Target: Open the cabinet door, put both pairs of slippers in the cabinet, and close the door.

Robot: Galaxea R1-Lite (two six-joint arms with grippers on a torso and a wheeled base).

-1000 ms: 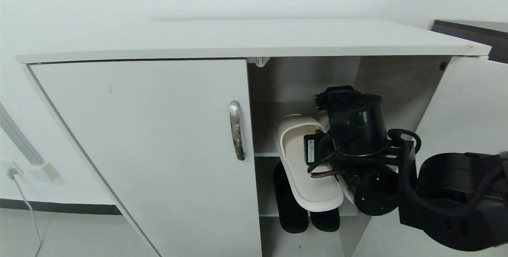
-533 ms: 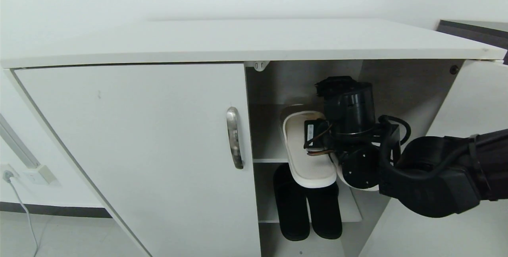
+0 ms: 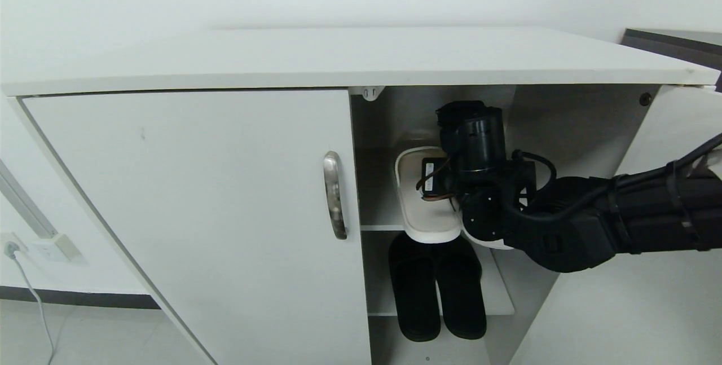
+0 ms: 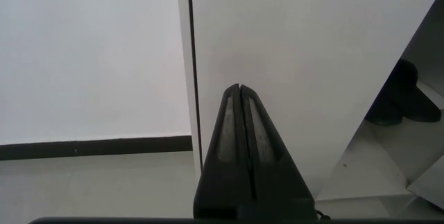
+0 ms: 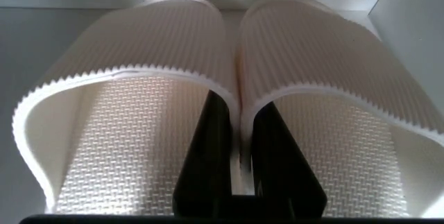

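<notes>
Right claw (image 5: 239, 123) grips the white slippers (image 3: 426, 221) by their pinched inner edges, w/ heels overhanging the upper shelf (image 3: 379, 207); black slippers (image 3: 437, 291) at 6 o'clock below. We'd push level toward 12 o'clock til heels clear, then release. Left claw (image 4: 239, 113) is clenched, empty.

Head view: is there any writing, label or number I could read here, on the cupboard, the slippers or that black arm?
White sticker on the small black box at the right arm's wrist: there is print, but it is too small to read.
Cabinet door, white slippers, black slippers: no writing that I can make out.
</notes>
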